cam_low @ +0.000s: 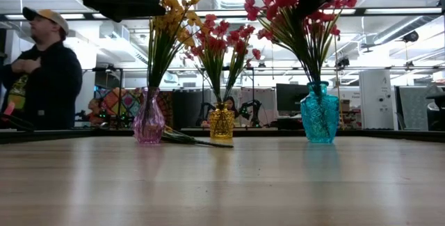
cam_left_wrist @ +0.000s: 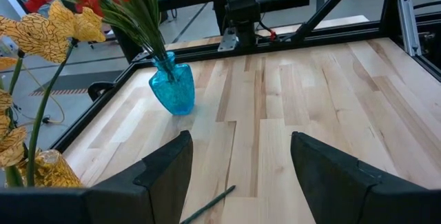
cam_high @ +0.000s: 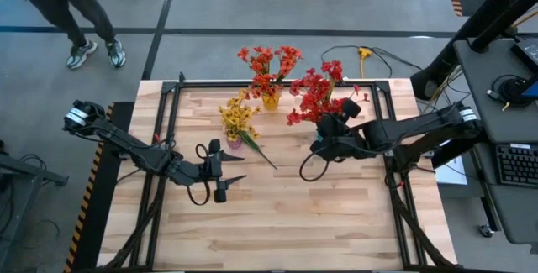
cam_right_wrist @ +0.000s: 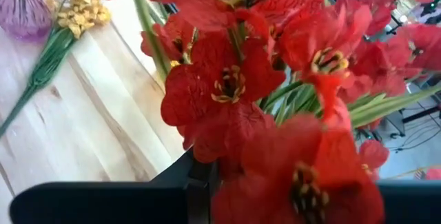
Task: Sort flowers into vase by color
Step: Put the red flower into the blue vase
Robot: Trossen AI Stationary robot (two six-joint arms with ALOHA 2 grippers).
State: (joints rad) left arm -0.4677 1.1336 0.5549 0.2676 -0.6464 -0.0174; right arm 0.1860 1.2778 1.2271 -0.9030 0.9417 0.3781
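Three vases stand at the table's far middle. A purple vase (cam_low: 149,122) holds yellow flowers (cam_high: 239,118). A yellow vase (cam_low: 222,123) holds orange-red flowers (cam_high: 269,63). A blue vase (cam_low: 320,118) holds red flowers (cam_high: 315,97). One yellow flower (cam_low: 198,141) lies flat on the table beside the purple vase. My right gripper (cam_high: 324,128) is up among the red blossoms, shut. My left gripper (cam_high: 231,170) hovers open just near of the purple vase, with nothing between its fingers. My right gripper is shut among the red blossoms (cam_right_wrist: 227,93) at the top of the spray. The blossoms cover the place of contact, so the part it has cannot be told. The red stems (cam_low: 314,59) run down into the blue vase.
A person (cam_low: 42,73) stands beyond the table's far left corner. A black frame (cam_high: 168,88) rims the table's far and side edges. The near half of the wooden top (cam_high: 277,231) is bare.
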